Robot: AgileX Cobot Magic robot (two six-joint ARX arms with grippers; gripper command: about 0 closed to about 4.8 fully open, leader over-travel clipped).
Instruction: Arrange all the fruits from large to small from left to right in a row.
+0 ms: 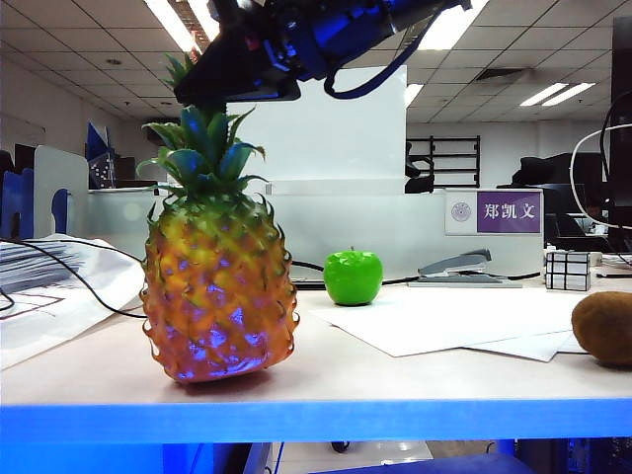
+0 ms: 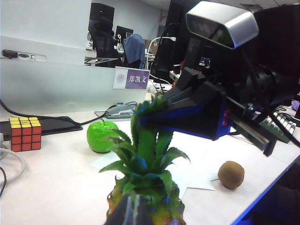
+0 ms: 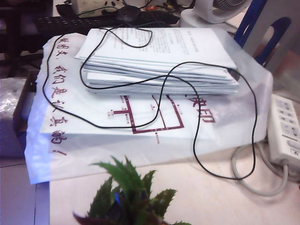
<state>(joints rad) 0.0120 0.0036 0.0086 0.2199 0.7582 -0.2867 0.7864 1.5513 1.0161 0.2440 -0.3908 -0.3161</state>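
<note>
The right gripper [image 1: 242,91], closed on the crown, holds the pineapple [image 1: 219,296], whose long axis leans a little beneath it. The apple [image 1: 353,276] and kiwi [image 1: 604,328] lie beyond. The left gripper is shut.

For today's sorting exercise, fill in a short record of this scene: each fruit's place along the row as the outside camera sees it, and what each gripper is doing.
Left of row: tall orange-yellow toy pineapple, green spiky crown
Middle, further back: glossy green toy apple
Right edge: fuzzy brown oval kiwi, partly cut off
Right gripper: shut on the pineapple crown, above the fruit
Left gripper: shut, out of the outside camera's view
Other items: coloured Rubik's cube; silver mirror cube
</note>
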